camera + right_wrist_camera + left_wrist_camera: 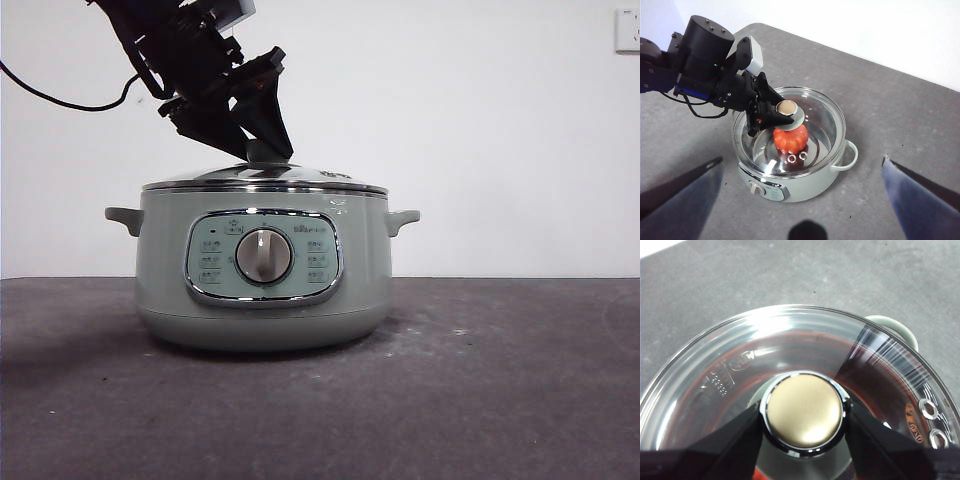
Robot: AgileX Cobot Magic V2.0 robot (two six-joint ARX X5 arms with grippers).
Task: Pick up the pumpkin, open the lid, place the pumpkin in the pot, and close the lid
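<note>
Grey tabletop (520, 400), white wall behind. One pot (262, 270) at centre, one lid (790, 131) seated on it, one pumpkin (790, 138) inside under the glass. Left claw (804, 417) clamps the knob (804, 410) from 9 and 3 o'clock. Right claw (802, 172) hangs wide, empty, above. Step: likely seating the lid; check the rim sits flush, then release straight.

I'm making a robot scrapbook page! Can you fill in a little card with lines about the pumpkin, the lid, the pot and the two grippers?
pumpkin: inside the pot, under the glass
lid: seated on the pot
pot: on the grey table
left gripper: jaws either side of the lid's knob
right gripper: open, high above the pot, holding nothing
</note>
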